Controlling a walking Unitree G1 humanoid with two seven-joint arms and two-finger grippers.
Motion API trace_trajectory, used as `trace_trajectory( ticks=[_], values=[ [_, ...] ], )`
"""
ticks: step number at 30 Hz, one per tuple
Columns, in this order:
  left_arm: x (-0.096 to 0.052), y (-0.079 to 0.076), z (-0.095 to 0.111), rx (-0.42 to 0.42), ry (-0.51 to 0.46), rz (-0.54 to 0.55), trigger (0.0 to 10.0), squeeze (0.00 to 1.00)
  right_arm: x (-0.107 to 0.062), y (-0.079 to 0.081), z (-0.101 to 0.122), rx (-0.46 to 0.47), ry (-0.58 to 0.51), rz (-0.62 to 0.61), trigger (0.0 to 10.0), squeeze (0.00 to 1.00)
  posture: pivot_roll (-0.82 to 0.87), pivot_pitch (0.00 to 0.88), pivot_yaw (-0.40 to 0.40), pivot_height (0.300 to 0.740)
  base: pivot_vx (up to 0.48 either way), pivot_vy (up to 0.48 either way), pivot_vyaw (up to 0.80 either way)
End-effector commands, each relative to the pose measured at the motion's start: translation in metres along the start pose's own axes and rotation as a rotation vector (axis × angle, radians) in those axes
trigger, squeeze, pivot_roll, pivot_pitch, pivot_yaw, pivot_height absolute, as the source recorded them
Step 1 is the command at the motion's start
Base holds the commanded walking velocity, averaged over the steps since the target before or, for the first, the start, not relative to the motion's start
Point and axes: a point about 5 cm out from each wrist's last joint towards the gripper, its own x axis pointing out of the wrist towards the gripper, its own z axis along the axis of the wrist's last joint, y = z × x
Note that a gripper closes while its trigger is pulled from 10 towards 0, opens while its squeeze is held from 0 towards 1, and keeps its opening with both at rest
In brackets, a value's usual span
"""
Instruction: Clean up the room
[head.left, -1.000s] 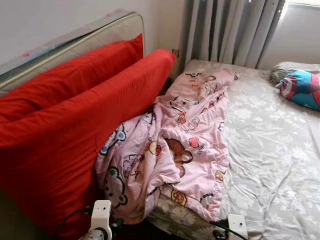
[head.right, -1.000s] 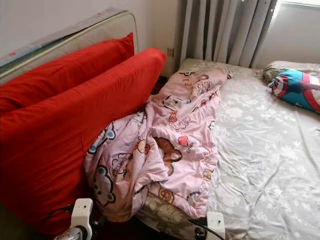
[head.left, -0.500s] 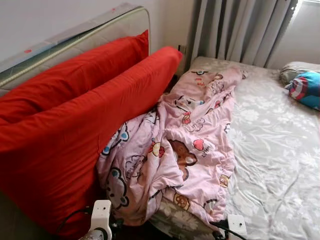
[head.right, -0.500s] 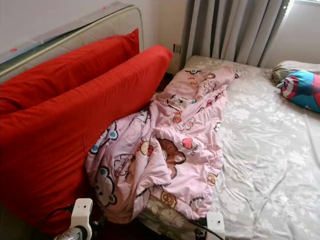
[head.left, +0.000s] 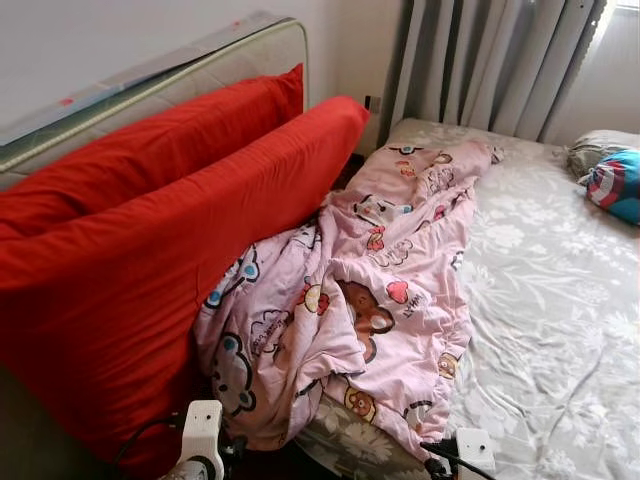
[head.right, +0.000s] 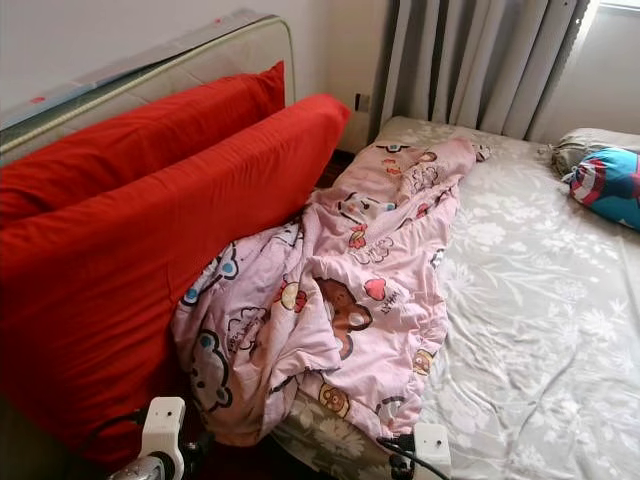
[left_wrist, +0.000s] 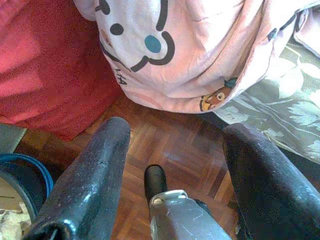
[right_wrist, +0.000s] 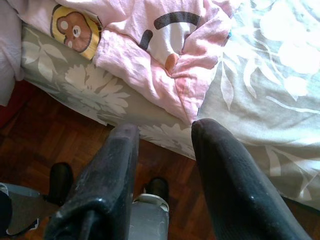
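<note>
red cushions crowding pink blanket

Both grippers low, fingers parted

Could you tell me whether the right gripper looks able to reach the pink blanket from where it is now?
Probably yes: the right gripper hangs open just below the bed edge, and the pink blanket drapes over that edge, nothing between.

Blanket lettering perhaps illegible.
</note>
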Motion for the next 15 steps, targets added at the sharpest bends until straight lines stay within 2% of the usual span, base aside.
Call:
trace_trajectory(
  ticks=[1, 15],
  values=[
    [-0.0010, -0.0008, -0.0042, -0.001, 0.007, -0.004, 10.0, 0.00, -0.0005, -0.0001, -0.0016, -0.007, 0.002, 0.002, 10.0, 0.00, -0.03, 0.000, -0.009, 0.740, 0.000, 0.000, 0.00],
    [-0.0013, -0.0016, -0.0061, -0.002, 0.013, -0.004, 10.0, 0.00, -0.0010, -0.0008, -0.0028, -0.027, 0.012, 0.010, 10.0, 0.00, -0.03, 0.000, -0.011, 0.740, 0.000, 0.000, 0.00]
  ],
)
